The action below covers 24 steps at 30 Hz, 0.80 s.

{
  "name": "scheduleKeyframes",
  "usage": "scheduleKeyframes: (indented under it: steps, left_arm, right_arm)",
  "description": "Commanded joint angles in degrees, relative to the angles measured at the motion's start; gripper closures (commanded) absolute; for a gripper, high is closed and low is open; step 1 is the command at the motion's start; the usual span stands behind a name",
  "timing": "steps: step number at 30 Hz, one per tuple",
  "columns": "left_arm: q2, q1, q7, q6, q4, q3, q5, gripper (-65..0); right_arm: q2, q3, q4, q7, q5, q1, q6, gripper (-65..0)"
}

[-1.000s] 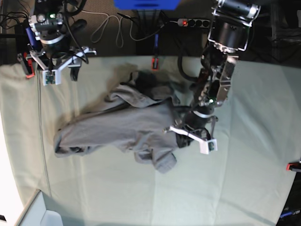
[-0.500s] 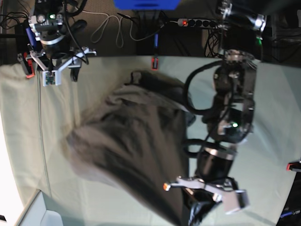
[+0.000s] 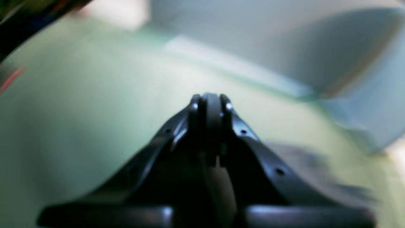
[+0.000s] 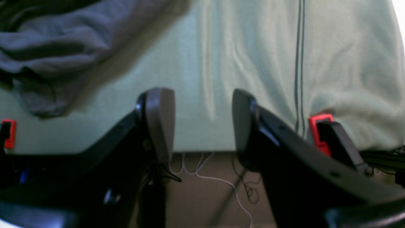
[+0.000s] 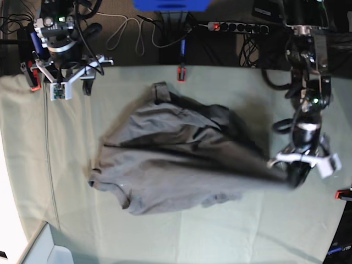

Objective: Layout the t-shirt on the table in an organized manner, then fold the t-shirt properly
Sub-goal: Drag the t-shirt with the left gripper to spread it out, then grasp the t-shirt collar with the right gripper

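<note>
The grey t-shirt [image 5: 176,159] lies partly spread in the middle of the table [image 5: 165,236], with its right edge pulled into a taut point. My left gripper [image 5: 294,177] is shut on that point near the table's right side. In the blurred left wrist view its jaws [image 3: 209,106] are pressed together and the cloth between them cannot be made out. My right gripper [image 5: 61,82] hangs open over the far left corner, apart from the shirt. In the right wrist view its fingers [image 4: 159,120] stand wide with nothing between them, and a bunched part of the t-shirt [image 4: 47,47] lies beyond on the left.
Red clamps grip the pale green cloth at the far edge [image 5: 180,74], the right edge [image 5: 344,193] and next to my right gripper [image 4: 319,129]. A power strip [image 5: 231,26] and cables lie behind the table. A white box [image 5: 49,247] sits at the front left corner.
My left gripper swung with the shirt from the table's middle toward the front, then out to the right. The crumpled shirt was dragged open and stretched. The right arm stayed still.
</note>
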Motion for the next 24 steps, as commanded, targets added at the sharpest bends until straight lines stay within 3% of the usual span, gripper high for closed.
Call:
scheduleKeyframes:
  steps: [1, 9, 21, 24]
  left_arm:
    - [-0.47, -0.70, -1.89, -0.95, -0.33, -1.78, -0.23, -0.1]
    - [-0.65, -0.79, -1.89, -1.04, -4.20, -5.74, -0.23, -0.1]
    - [1.37, -6.42, -1.45, -1.04, -1.56, -5.12, -0.23, -0.1]
    - [1.29, -10.37, -1.45, -0.95, -0.42, -1.34, -0.23, -0.1]
  right_arm:
    - [0.26, -0.48, 0.82, 1.30, 0.10, -0.16, 0.91, -29.8]
    - [0.52, -3.99, 0.82, 1.30, 0.10, -0.16, 0.91, -29.8]
    - [1.40, -3.55, 0.82, 1.30, 0.10, -0.60, 0.91, -29.8]
    - [1.40, -3.55, 0.73, 1.30, 0.10, -0.60, 0.91, -29.8]
